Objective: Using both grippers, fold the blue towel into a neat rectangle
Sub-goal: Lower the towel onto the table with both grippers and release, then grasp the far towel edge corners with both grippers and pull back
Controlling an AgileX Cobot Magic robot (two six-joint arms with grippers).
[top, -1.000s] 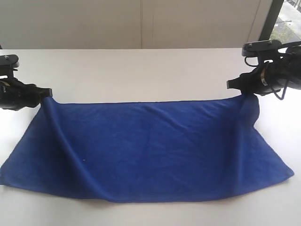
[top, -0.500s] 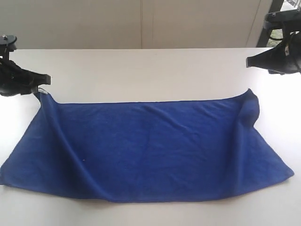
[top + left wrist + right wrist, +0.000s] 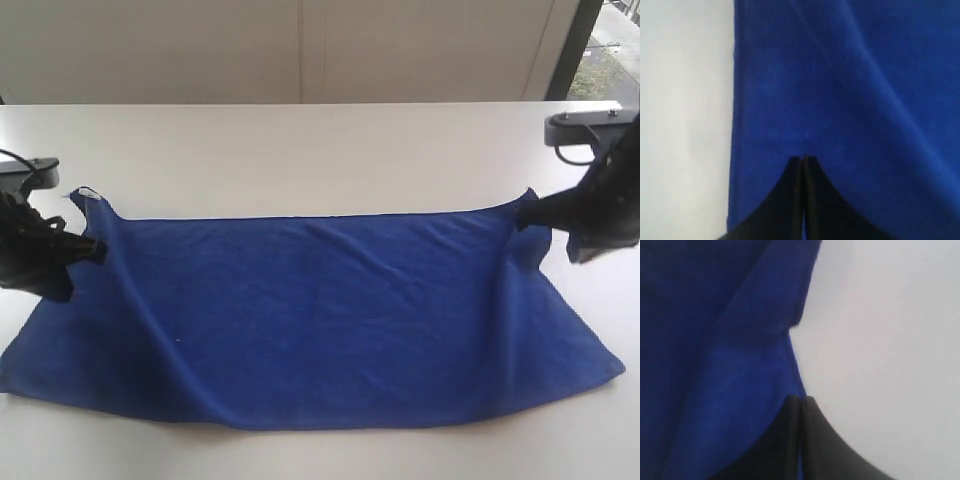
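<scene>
The blue towel (image 3: 320, 310) lies spread wide on the white table (image 3: 300, 150), with long creases running from its far corners. Its small white label (image 3: 85, 192) sits at the far left corner. My left gripper (image 3: 100, 250) is shut, its tip over the towel's left edge a little nearer than that corner. In the left wrist view the closed fingers (image 3: 803, 159) point over blue towel (image 3: 850, 75) with no fold pinched between them. My right gripper (image 3: 522, 212) is shut beside the raised far right corner. Its tip (image 3: 800, 399) lies right at the towel's edge (image 3: 715, 340).
A pale wall (image 3: 300, 50) runs behind the table's far edge. A dark window frame (image 3: 580, 45) stands at the back right. Bare white table top shows beyond the towel and along its near edge (image 3: 320, 455).
Both grippers have gone from open at the far corners to shut. They pulled away from the towel, then came back nearer. The towel itself has kept its shape.
</scene>
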